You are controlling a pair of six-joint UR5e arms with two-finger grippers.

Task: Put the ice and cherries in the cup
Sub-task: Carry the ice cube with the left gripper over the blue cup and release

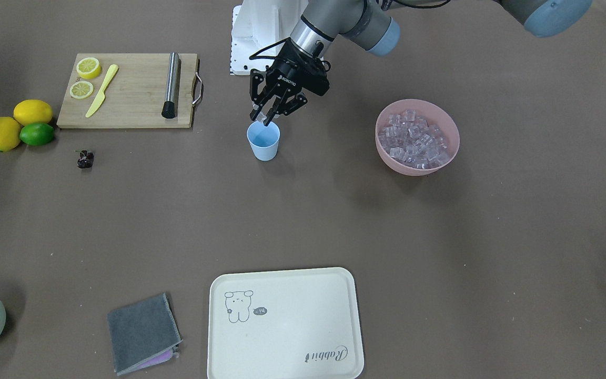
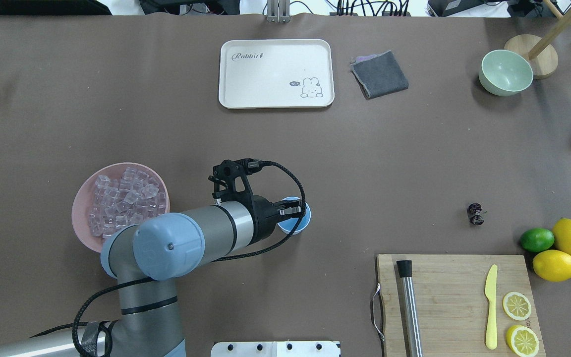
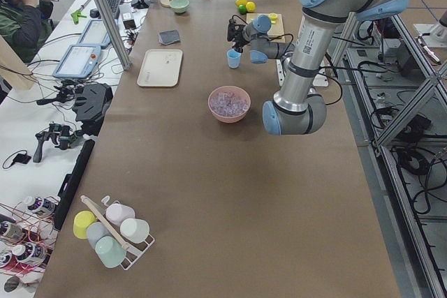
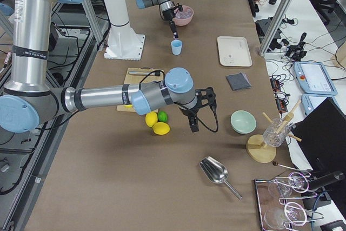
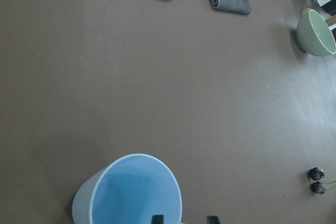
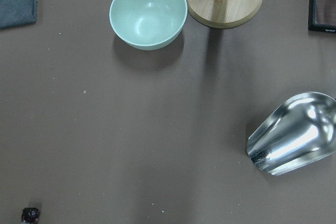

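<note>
Cup [image 1: 264, 141]: light blue tapered tumbler, upright at mid-table, interior plain blue in the left wrist view. Left gripper [image 1: 267, 117] hangs just over its rim, fingers pinching what looks like one pale, clear ice cube [image 1: 259, 112].

Ice [image 1: 413, 141]: glassy pinkish cubes heaped in the pink bowl [image 1: 417, 169], well apart from the cup on the left arm's side.

Cherries [image 1: 86, 159]: tiny dark wrinkled clump on the bare table on the other side, near the cutting board [image 1: 129, 89] and the lime [image 1: 37, 133].

Right gripper [image 4: 193, 127] hovers beside the lemons [image 4: 157, 124]; its fingers are fully open. From overhead, the left wrist covers part of the cup.
</note>
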